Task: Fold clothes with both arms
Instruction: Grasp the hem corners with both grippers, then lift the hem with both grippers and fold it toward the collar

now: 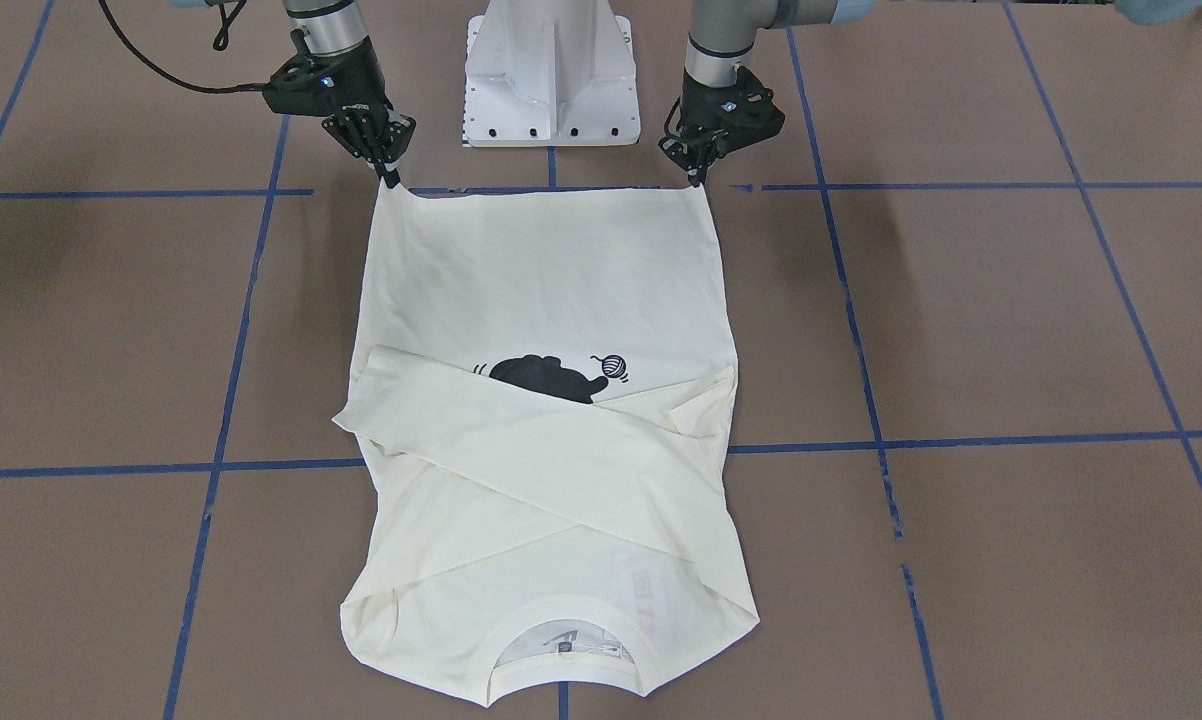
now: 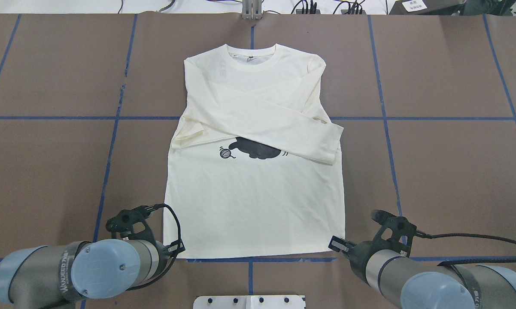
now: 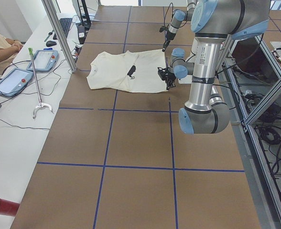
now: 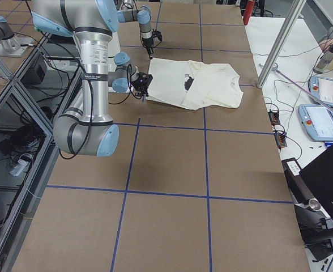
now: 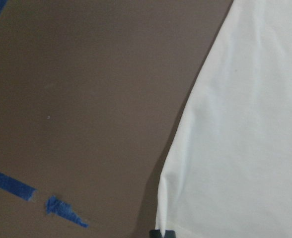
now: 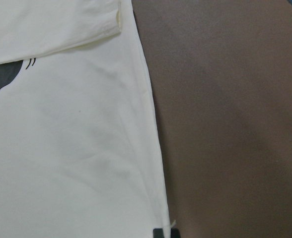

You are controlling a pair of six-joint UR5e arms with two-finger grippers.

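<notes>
shirt held at both hem corners

t-shirt (image 1: 541,270) lies flat, print up, on the brown table (image 1: 1011,320), hem (image 1: 551,195) toward the robot, sleeves (image 1: 521,440) crossed over the chest and partly covering the black cat (image 1: 546,378). left gripper (image 1: 698,178) is pinched closed on one hem corner, right gripper (image 1: 391,180) on the other.

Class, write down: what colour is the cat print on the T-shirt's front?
Black: the cat print stands out on the cream-white T-shirt, clearest in the overhead exterior view.
</notes>
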